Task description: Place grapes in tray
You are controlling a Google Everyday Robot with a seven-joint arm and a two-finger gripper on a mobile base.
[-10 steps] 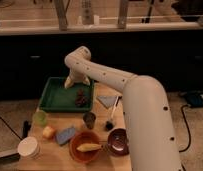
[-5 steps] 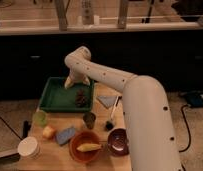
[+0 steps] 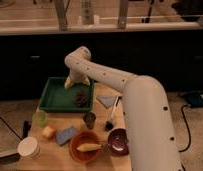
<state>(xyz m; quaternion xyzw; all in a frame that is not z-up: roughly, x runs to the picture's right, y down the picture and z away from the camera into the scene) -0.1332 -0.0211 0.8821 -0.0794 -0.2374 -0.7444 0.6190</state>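
The grapes (image 3: pixel 81 98), a small dark bunch, lie inside the green tray (image 3: pixel 54 95) near its right rim. The tray stands at the back left of the wooden table. My gripper (image 3: pixel 76 82) hangs just above the tray's back right part, a little above and behind the grapes, not touching them. Its two pale fingers (image 3: pixel 69 83) stand apart and hold nothing. My white arm reaches in from the lower right over the table.
In front of the tray stand a light-green cup (image 3: pixel 40 118), a dark small cup (image 3: pixel 89 119), a blue sponge (image 3: pixel 66 135), a yellow piece (image 3: pixel 48 132), a white cup (image 3: pixel 29 148), an orange bowl with a banana (image 3: pixel 85 146) and a maroon bowl (image 3: pixel 118 141). A grey napkin (image 3: pixel 107 101) lies right of the tray.
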